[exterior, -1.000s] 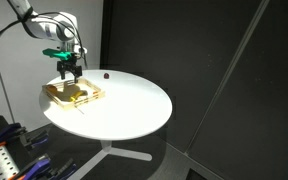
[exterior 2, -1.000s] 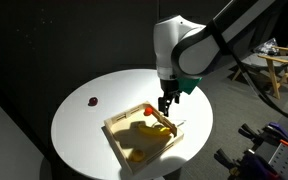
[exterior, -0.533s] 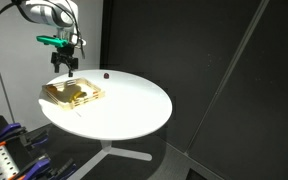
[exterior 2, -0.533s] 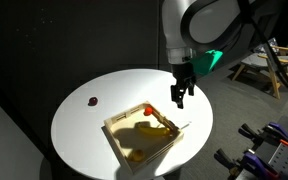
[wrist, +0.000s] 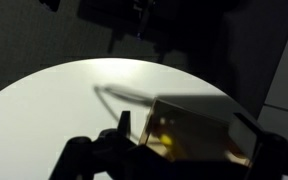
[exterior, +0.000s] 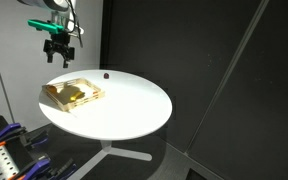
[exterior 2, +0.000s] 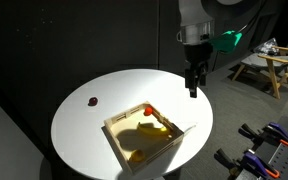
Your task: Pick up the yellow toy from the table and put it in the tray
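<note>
The tan wooden tray (exterior 2: 123, 143) sits on the round white table (exterior 2: 84, 130), near its edge. A small yellow toy (exterior 2: 150, 128) lies inside the tray, next to a small red piece (exterior 2: 147, 108). My gripper (exterior 2: 193, 86) hangs well above the table, up and to the side of the tray, and holds nothing. In an exterior view it (exterior: 57, 53) is high over the tray (exterior: 74, 93). In the wrist view the fingers (wrist: 124, 123) stand apart around the dim tray (wrist: 209, 120), with a yellow spot (wrist: 165, 141) inside it.
A tiny dark ball (exterior 2: 92, 100) lies on the table away from the tray; it also shows in an exterior view (exterior: 106, 73). Dark panels stand behind the table. Tool clutter (exterior: 9, 150) sits low beside the table.
My gripper has risen from just above the tray to well above it, empty. The yellow toy stays in the tray.
</note>
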Controlling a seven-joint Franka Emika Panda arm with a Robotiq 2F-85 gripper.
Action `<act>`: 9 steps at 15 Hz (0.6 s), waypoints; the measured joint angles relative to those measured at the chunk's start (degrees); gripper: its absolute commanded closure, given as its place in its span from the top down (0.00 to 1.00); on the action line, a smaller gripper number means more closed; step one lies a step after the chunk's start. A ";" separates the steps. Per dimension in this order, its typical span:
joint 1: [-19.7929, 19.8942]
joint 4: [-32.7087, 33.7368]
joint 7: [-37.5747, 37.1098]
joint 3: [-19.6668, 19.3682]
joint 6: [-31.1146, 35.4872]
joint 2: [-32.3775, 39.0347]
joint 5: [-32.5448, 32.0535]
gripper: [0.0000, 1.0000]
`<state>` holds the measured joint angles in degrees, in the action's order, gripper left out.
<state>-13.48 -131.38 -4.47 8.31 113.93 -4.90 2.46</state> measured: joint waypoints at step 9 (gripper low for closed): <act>0.59 -2.60 1.60 -0.01 -1.84 -10.54 0.63 1.00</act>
<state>-12.89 -133.98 -2.87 8.30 112.10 -15.44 3.09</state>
